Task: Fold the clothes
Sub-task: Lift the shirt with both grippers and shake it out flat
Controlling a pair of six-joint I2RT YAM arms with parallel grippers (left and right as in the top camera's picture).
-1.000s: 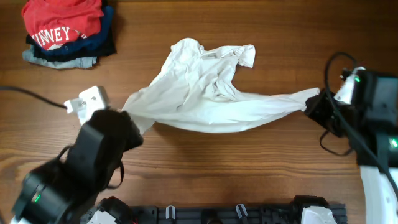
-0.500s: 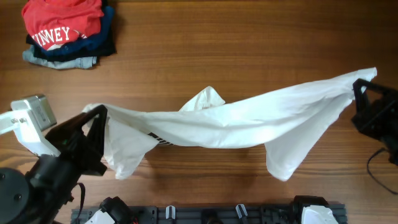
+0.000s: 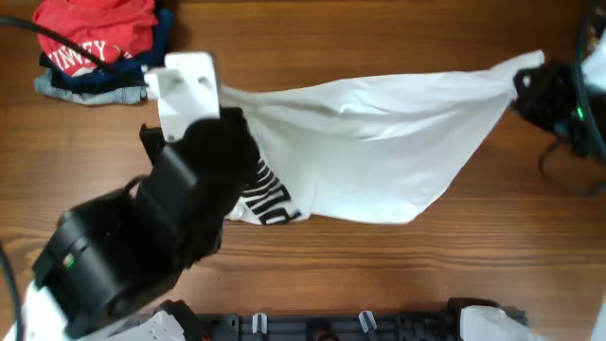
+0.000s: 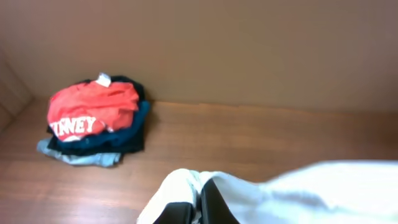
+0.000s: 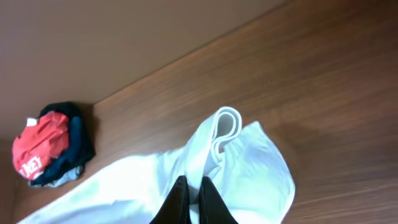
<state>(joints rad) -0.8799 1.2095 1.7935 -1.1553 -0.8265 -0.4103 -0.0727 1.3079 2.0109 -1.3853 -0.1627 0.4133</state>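
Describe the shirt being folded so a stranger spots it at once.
On the wooden table, look between the left arm and the right arm. The white T-shirt is stretched there, held in shut jaws. Unlike the red shirt atop the folded stack in the far-left corner, it is spread out, with black lettering.

Overhead: you look straight down on the worktop [image 3: 379, 265] from high up; the clothes pile [image 3: 99, 47] sits in your upper-left corner, with the white T-shirt [image 3: 379, 142] stretched out to its right.
Left wrist: you look low and level over the left claw [image 4: 198, 211] at the bottom edge, facing the clothes pile [image 4: 93, 121], near and left of centre.
Right wrist: your view is tilted, looking past the right claw [image 5: 193, 205], with the clothes pile [image 5: 50, 146] small and far at lower left.
Shared: all three views hold the clothes pile, the white T-shirt and the worktop.
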